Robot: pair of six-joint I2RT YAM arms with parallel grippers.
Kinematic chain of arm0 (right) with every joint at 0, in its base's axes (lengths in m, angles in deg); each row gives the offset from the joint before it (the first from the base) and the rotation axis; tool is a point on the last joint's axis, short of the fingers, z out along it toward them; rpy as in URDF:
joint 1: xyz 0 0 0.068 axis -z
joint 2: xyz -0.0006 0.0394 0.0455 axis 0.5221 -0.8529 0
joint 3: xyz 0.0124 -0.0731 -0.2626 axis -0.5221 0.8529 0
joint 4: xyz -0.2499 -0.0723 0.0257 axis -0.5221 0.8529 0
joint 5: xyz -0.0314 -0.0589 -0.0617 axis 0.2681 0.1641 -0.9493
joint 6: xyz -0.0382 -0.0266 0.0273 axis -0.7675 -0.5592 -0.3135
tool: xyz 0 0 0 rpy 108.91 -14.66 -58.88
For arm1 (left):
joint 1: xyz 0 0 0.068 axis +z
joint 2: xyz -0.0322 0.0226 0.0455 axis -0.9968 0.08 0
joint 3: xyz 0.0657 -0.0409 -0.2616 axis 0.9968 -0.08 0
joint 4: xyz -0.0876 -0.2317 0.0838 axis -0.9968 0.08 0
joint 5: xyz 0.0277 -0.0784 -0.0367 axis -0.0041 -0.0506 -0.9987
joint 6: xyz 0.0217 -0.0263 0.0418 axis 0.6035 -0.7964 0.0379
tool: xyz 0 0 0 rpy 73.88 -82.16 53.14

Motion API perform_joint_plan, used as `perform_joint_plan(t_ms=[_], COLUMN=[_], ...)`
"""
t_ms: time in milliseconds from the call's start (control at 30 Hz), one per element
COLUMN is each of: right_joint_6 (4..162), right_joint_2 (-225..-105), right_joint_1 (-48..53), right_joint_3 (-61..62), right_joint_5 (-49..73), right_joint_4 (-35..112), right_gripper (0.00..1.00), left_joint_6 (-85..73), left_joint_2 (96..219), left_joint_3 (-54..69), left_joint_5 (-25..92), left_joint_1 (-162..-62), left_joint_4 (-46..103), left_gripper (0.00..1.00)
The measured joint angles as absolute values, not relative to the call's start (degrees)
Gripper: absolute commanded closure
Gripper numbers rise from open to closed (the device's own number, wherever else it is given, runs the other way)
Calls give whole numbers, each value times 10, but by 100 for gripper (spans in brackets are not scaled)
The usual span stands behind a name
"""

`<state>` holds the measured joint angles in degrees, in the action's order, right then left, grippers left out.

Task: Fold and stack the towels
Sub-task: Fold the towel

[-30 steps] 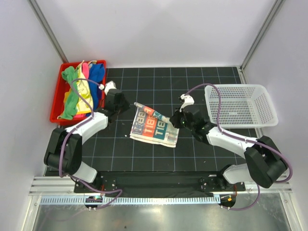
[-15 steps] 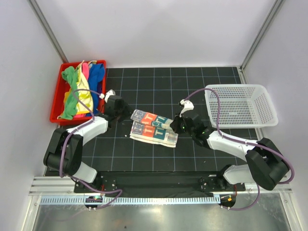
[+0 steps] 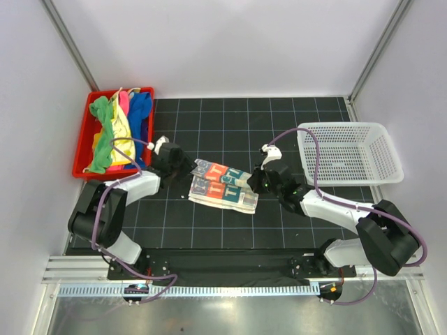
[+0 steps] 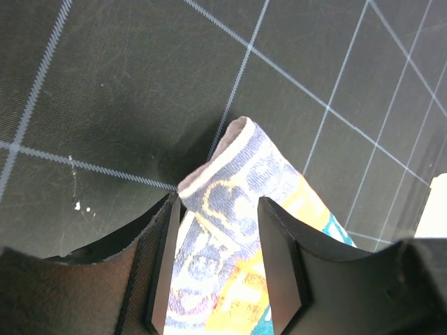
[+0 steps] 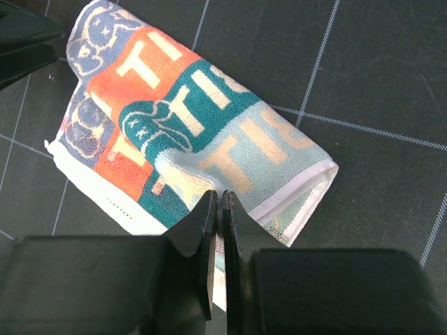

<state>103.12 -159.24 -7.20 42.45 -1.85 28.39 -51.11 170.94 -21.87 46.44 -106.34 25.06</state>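
Printed towel (image 3: 222, 185) lies partly folded mid-tabletop (image 3: 230, 125), between the two arms. Left jaws stand wide apart, holding nothing, and straddle the towel's far-left folded corner. Right jaws are pressed together over the white hem at its right end; cannot tell if any cloth is pinched. Other coloured towels (image 3: 119, 129) are heaped in red bin (image 3: 82, 150), well apart at left.

We see a black gridded table (image 3: 230, 230): partly folded towel (image 3: 220, 187) at centre, red bin (image 3: 82, 143) upper left, basket (image 3: 349, 126) at right.
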Motion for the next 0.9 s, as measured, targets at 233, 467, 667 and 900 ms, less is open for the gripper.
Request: perform_joint_plan(t_ms=[233,467,667,900], right_joint_6=[1031,1032,1032,1032], right_joint_2=[-1592,-1592,-1592,-1592], right_joint_1=[-74,-74,-74,-76], right_joint_3=[425,425,425,425], right_joint_5=[-22,-24,-25,-26], right_joint_4=[285,285,285,285], right_gripper=[92,92,92,92], left_joint_6=[-518,-523,-523,-512], left_joint_2=[1745,1746,1748,1754], left_joint_3=[-220,-224,-224,-224], left_joint_5=[455,455,455,451], left_joint_1=[-1063,-1063,-1063,-1063], left_joint_4=[232,231,228,227], left_gripper=[56,59,71,92])
